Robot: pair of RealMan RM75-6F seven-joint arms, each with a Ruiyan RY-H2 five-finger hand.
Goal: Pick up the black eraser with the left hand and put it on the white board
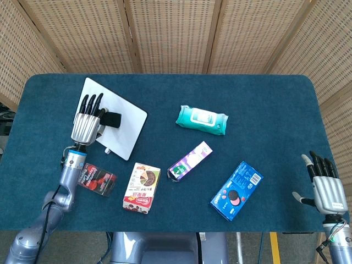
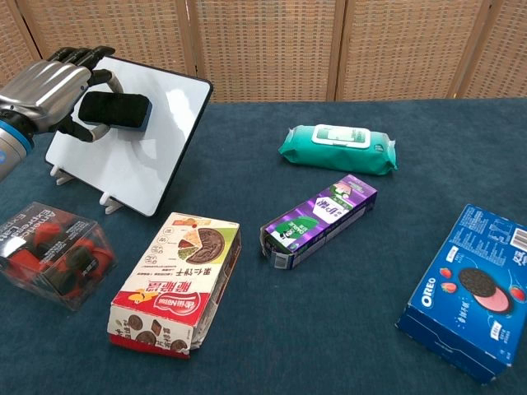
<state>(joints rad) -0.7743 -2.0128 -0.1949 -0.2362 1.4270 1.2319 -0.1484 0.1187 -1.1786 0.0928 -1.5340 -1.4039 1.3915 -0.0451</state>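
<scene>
My left hand (image 1: 88, 123) (image 2: 51, 95) holds the black eraser (image 1: 111, 120) (image 2: 117, 110) between thumb and fingers, over the left part of the white board (image 1: 126, 132) (image 2: 152, 169). The board lies tilted on small feet at the table's left side. Whether the eraser touches the board's face cannot be told. My right hand (image 1: 325, 188) hangs open at the table's right front corner, holding nothing; the chest view does not show it.
A clear box of red and dark sweets (image 1: 96, 180) (image 2: 49, 255) sits just in front of the board. A biscuit box (image 1: 142, 188), a purple carton (image 1: 190, 160), a green wipes pack (image 1: 202, 120) and a blue Oreo box (image 1: 237, 190) lie across the blue table (image 1: 264, 110).
</scene>
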